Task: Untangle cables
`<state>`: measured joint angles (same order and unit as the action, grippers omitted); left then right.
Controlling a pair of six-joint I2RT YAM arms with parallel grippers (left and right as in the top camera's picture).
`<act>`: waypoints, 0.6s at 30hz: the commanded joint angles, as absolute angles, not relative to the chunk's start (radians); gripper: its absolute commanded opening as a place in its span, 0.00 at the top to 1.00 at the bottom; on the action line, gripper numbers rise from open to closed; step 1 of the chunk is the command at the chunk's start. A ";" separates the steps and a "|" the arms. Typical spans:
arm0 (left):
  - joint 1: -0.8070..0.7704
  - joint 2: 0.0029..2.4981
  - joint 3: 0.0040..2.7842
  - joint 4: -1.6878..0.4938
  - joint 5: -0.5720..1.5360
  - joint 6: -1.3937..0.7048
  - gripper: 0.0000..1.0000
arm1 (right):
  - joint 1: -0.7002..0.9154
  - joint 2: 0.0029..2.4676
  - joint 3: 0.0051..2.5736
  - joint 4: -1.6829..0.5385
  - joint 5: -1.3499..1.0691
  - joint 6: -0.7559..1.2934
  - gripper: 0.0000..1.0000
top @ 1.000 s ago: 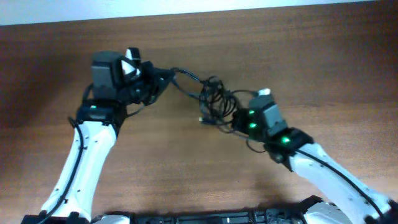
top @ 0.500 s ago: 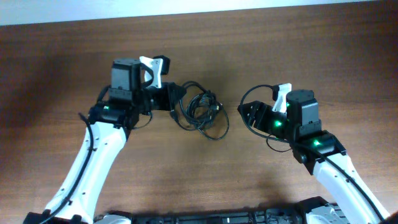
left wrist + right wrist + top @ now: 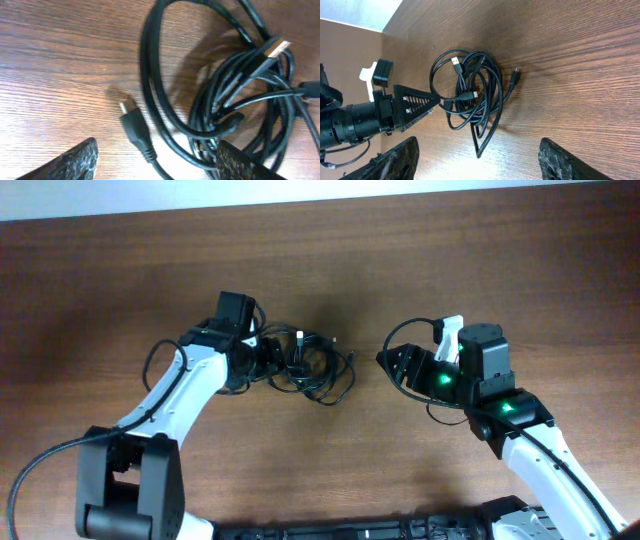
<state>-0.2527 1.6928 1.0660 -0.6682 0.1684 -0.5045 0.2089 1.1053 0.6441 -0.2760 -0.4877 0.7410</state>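
The cables (image 3: 318, 370) lie as one tangled heap of thin black cords on the wooden table (image 3: 330, 260), between my two arms. My left gripper (image 3: 272, 360) is at the heap's left edge, jaws open. In the left wrist view a USB plug (image 3: 131, 116) and its cord lie between the spread fingers (image 3: 75, 161), and the coiled bundle (image 3: 240, 95) reaches the right finger. My right gripper (image 3: 392, 363) stands open to the right of the heap, apart from it. The right wrist view shows the whole heap (image 3: 470, 95) ahead of its fingers (image 3: 567, 162), with a small loose plug (image 3: 516, 75).
The left gripper (image 3: 415, 107) also shows in the right wrist view, pointing at the heap. The table's far edge (image 3: 320, 198) meets a pale wall. A dark bar (image 3: 350, 530) runs along the near edge.
Both grippers have let go of the cords and opened. The stretched tangle has dropped into a heap. The right arm pulled back to the right; the left gripper swung down to the heap.
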 commanded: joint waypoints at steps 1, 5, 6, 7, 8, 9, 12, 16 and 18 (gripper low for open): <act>-0.295 1.694 1.065 -0.605 0.191 -0.586 0.27 | 0.202 1.107 0.635 -0.273 -0.471 0.739 0.25; -0.356 1.739 1.065 -0.561 0.187 -0.670 0.45 | 0.202 1.107 0.635 -0.300 -0.471 0.739 0.25; -0.363 1.768 1.065 -0.553 0.188 -0.670 0.44 | 0.202 1.107 0.635 -0.307 -0.471 0.736 0.24; -0.365 1.787 1.065 -0.550 0.192 -0.670 0.55 | 0.202 1.107 0.635 -0.312 -0.471 0.736 0.24; -0.366 1.797 1.065 -0.528 0.199 -0.670 1.00 | 0.202 1.109 0.635 -0.326 -0.468 0.736 0.20; -0.364 1.793 1.074 -0.508 0.229 -0.669 1.00 | 0.202 1.118 0.635 -0.333 -0.469 0.736 0.20; -0.346 1.750 1.159 -0.509 0.399 -0.665 1.00 | 0.204 1.188 0.635 -0.337 -0.523 0.737 0.20; -0.355 1.631 1.179 -0.506 0.449 -0.665 1.00 | 0.277 1.301 0.635 -0.304 -0.546 0.741 0.20; -0.355 1.526 1.179 -0.496 0.449 -0.665 1.00 | 0.360 1.358 0.635 -0.144 -0.545 0.741 0.20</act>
